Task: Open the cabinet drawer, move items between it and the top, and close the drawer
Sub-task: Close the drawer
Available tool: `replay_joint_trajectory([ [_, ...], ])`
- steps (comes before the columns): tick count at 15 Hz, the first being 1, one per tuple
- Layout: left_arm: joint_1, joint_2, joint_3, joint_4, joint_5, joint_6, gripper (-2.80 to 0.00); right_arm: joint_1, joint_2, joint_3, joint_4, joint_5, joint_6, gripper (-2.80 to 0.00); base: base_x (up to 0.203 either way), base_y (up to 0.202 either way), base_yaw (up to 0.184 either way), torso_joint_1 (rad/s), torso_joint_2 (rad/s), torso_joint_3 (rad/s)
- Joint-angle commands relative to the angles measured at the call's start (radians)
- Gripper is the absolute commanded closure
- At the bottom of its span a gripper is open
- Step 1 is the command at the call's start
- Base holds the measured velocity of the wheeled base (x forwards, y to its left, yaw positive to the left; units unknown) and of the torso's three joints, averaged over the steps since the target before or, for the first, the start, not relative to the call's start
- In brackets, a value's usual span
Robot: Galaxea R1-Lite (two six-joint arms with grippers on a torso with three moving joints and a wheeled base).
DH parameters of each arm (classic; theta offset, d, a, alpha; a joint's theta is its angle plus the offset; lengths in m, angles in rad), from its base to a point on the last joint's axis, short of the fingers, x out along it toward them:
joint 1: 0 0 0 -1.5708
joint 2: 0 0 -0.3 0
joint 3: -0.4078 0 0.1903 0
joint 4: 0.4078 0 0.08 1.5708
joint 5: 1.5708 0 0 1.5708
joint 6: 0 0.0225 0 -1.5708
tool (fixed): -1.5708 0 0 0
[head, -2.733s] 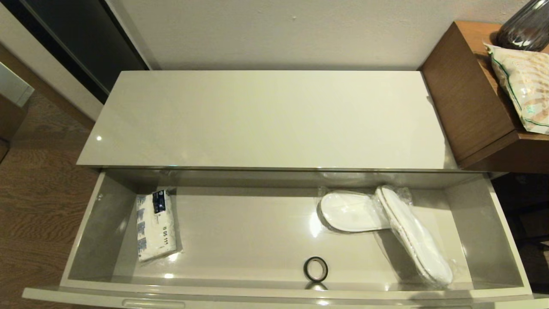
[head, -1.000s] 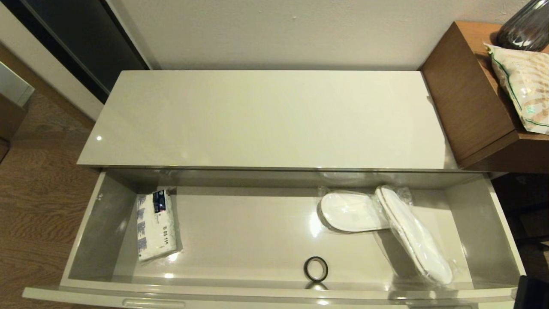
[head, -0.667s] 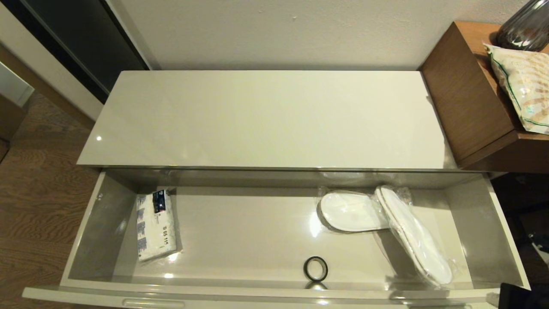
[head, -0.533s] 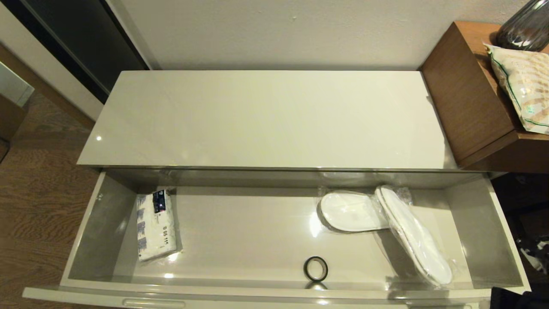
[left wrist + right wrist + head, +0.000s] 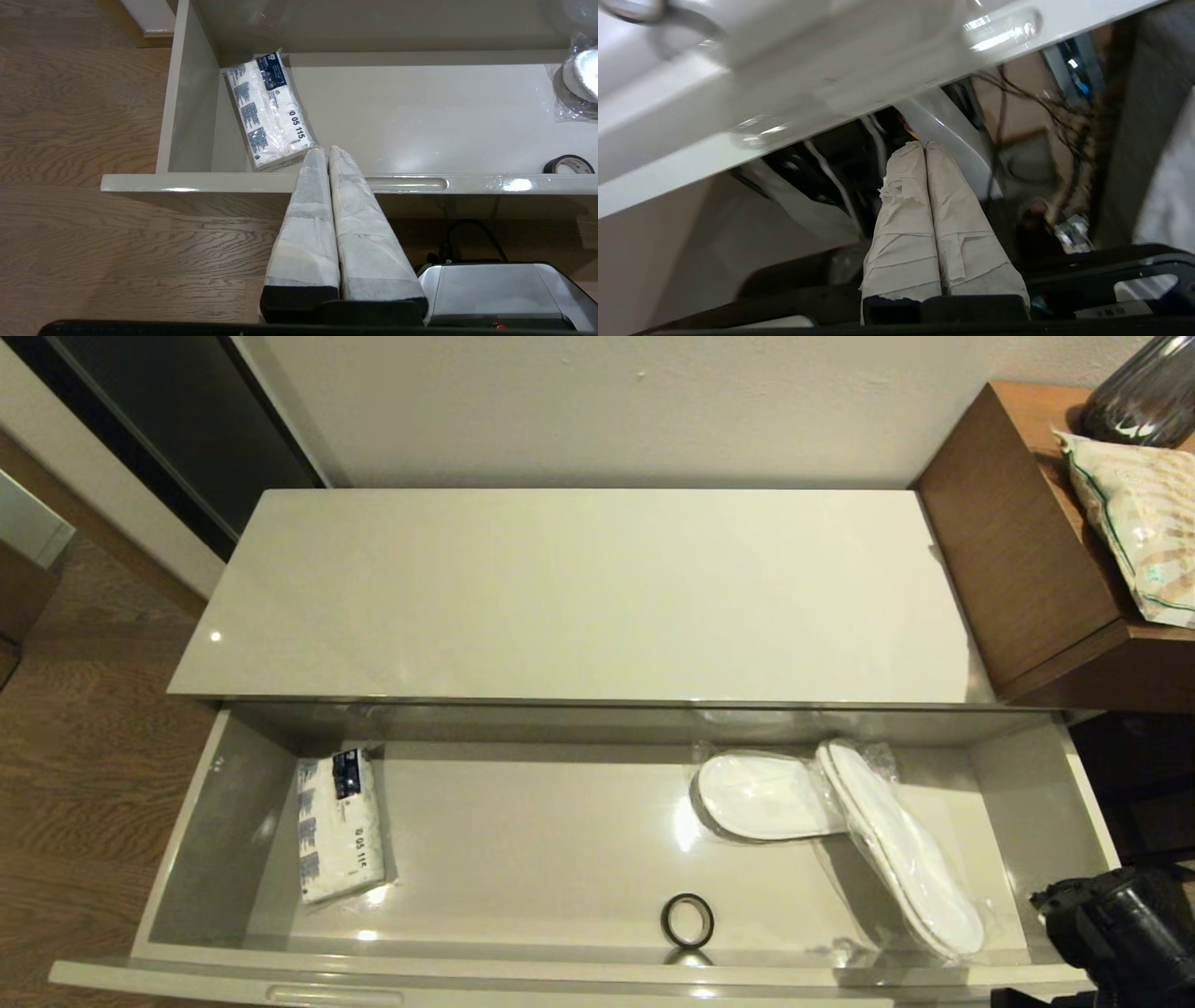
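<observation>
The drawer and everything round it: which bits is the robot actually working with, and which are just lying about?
Part of the job:
cabinet drawer, open
tissue pack
wrapped slippers
black ring
cabinet top
right gripper, shut, at the drawer front
left gripper, shut, at the drawer front

Just lying about:
wooden table
patterned bag
dark vase

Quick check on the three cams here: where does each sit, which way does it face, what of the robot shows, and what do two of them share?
Head: high, looking down at the cabinet top and the open drawer; the right arm's wrist shows at the near right corner.
Left wrist: behind the shut left gripper, facing over the drawer's front rim toward the tissue pack.
Right wrist: behind the shut right gripper, above and in front of the drawer's front edge, angled down past it.
Shared: head and left wrist both show the tissue pack, black ring and slippers.
</observation>
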Motion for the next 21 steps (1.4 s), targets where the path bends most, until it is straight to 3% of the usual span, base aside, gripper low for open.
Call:
replay_joint_trajectory([
  [1,0.000,0.002,0.001,0.001,0.000,0.001,0.00,-0.001,0.126,-0.002,-0.024,-0.002,0.004,0.00,0.000,0.000,0.000,0.000,0.00,0.000],
  [6,0.000,0.002,-0.001,0.001,0.000,0.001,0.00,-0.001,0.207,-0.027,-0.211,-0.044,0.045,0.00,0.000,0.000,0.000,0.000,0.00,0.000],
  [11,-0.001,0.002,-0.001,0.001,0.000,0.001,0.00,-0.002,0.155,-0.181,-0.120,-0.081,0.048,0.00,0.000,0.000,0.000,0.000,0.00,0.000],
  [14,0.000,0.002,0.001,0.001,0.000,0.001,0.00,-0.021,0.171,-0.373,-0.030,-0.089,0.048,0.00,0.000,0.000,0.000,0.000,0.00,0.000],
  [21,0.000,0.002,-0.001,0.001,0.000,0.001,0.00,-0.255,0.466,-0.705,-0.027,-0.086,-0.066,0.00,0.000,0.000,0.000,0.000,0.00,0.000],
])
